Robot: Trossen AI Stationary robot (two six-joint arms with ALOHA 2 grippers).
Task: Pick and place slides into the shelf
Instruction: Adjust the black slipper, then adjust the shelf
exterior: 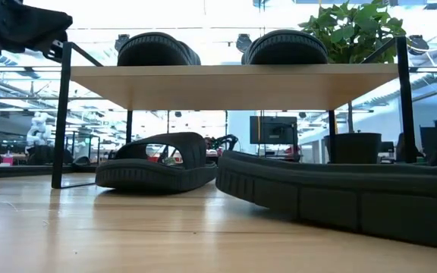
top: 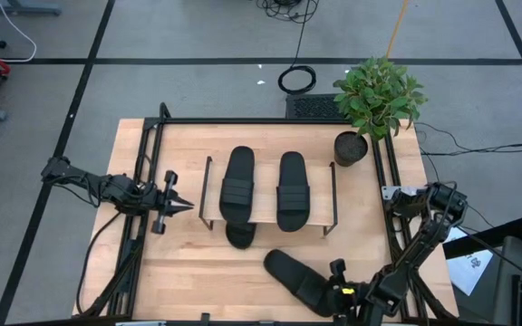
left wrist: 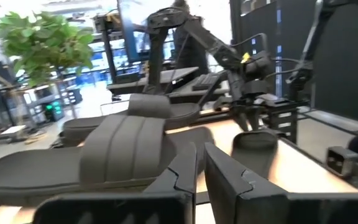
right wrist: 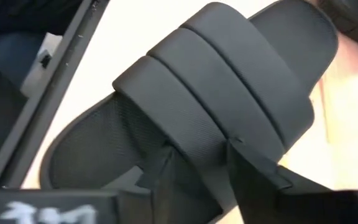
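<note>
Two black slides (top: 237,186) (top: 293,190) lie side by side, soles down, on the plank top of the shelf (top: 265,195). A third slide (exterior: 158,163) rests on the table under the shelf. The fourth slide (top: 293,274) lies on the table near the front edge. My right gripper (right wrist: 201,146) slants down over it, open, one finger over the footbed and one over its ribbed strap (right wrist: 229,87). My left gripper (top: 187,206) hovers level just left of the shelf, fingers nearly together, holding nothing. My right gripper has its fingers (right wrist: 163,171) on either side of the strap's edge. I cannot tell whether they touch it. The slide lies flat on the table.
A potted plant (top: 379,95) stands at the table's far right corner, its pot (top: 352,148) right of the shelf. Black wire side frames (exterior: 61,114) bound the shelf. Bare wood lies in front of the shelf on the left (top: 188,272).
</note>
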